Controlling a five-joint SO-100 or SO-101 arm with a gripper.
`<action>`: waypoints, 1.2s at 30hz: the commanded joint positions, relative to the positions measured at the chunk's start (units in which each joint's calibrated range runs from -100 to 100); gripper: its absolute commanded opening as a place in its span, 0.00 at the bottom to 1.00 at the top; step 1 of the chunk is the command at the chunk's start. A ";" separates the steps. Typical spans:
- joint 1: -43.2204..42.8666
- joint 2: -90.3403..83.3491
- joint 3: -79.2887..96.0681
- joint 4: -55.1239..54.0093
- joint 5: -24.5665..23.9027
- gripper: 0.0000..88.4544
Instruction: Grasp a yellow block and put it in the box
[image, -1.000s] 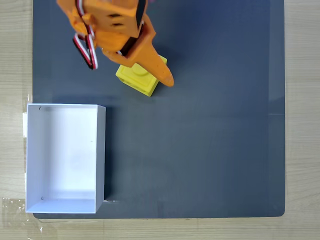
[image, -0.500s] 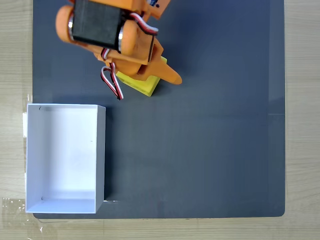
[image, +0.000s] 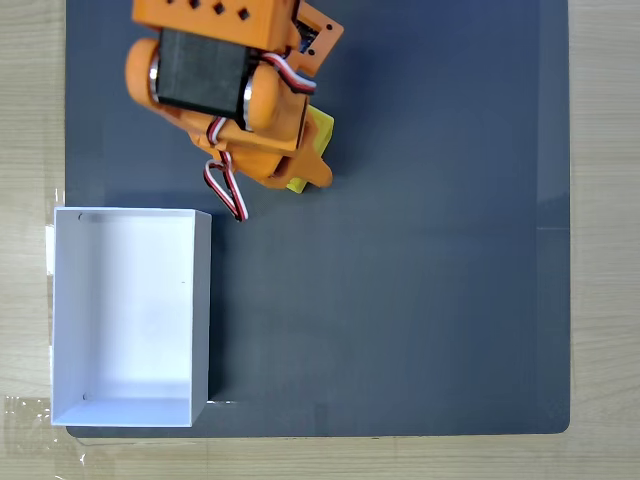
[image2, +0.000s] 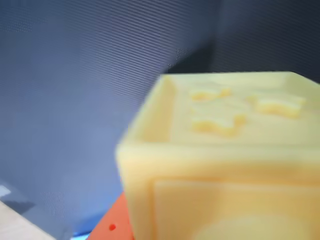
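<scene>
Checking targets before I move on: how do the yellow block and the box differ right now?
The yellow block is small and mostly covered by the pincer; the box is far larger, white, open and uncovered. The block sits above and to the right of the box in the fixed view. Both rest on the dark mat.

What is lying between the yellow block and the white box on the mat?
In the fixed view, only bare dark mat separates the yellow block from the box.

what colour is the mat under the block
Dark grey mat, clearest in the fixed view; the yellow block sits on it.
</scene>
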 joint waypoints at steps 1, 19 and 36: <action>-0.01 -0.48 -1.30 0.00 0.23 0.23; -7.50 -8.53 -3.20 -0.52 -1.40 0.18; -8.01 -25.14 -3.20 -37.96 -29.15 0.18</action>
